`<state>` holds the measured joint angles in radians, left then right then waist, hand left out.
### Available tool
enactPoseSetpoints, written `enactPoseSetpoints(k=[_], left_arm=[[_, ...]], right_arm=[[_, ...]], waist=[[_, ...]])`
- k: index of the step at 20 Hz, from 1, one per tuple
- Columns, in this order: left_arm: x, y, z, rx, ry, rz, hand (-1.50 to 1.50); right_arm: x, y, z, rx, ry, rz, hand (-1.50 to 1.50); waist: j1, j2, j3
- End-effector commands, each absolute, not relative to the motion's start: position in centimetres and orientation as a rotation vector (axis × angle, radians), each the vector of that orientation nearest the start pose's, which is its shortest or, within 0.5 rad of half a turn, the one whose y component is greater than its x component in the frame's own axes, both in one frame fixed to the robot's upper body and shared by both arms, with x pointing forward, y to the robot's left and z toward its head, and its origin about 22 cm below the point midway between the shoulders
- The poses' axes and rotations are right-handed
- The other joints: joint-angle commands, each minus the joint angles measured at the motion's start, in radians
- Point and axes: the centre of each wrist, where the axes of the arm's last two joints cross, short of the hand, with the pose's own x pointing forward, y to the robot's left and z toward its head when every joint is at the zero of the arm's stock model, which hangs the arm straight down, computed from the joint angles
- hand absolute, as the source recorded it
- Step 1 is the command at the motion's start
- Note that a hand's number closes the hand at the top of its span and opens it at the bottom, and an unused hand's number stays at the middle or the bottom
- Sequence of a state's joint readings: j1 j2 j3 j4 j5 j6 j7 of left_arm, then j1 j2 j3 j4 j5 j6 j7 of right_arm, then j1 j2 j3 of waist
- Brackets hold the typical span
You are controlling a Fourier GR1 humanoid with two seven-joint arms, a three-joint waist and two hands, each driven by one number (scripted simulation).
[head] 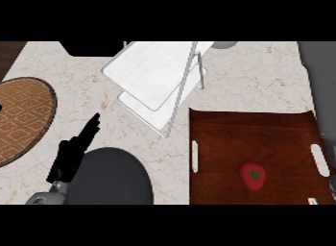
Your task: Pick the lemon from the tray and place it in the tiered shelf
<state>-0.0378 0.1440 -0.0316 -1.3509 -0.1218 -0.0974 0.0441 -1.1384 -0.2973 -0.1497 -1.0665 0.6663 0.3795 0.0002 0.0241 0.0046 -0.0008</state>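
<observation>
We see a red tomato [253, 176], not a lemon, on the dark wooden tray [270, 129] near right of the marble counter [78, 77]. White tiered shelf [157, 72] sits far centre, woven mat [15, 122] left. Left hand [73, 153] flat, fingers straight, holding nothing; right hand's state we can't tell.

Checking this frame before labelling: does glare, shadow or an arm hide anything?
Head view: even light, no glare on the white tiered shelf; the dark tray shows its red fruit plainly; the grey left forearm covers counter at lower left, a grey arm overlaps the tray's right end.
</observation>
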Motion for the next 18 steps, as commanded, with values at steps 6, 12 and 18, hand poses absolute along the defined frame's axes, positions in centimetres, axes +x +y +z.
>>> enactPoseSetpoints(k=[6,12,18], left_arm=[[26.3,24.3,-2.3,0.078,-1.33,-0.336,0.0],[25.5,26.2,-3.0,0.087,-1.346,-0.33,0.0],[25.3,25.3,-2.5,0.077,-1.354,-0.342,0.0]], right_arm=[[46.1,-13.2,28.0,-0.61,-1.886,1.097,1.5],[46.5,-8.3,26.0,-0.603,-1.829,1.221,1.5],[46.9,-6.9,24.6,-0.561,-1.775,1.269,1.5]], waist=[[0.028,0.012,0.0],[0.037,0.016,-0.001],[0.047,0.018,-0.001]])
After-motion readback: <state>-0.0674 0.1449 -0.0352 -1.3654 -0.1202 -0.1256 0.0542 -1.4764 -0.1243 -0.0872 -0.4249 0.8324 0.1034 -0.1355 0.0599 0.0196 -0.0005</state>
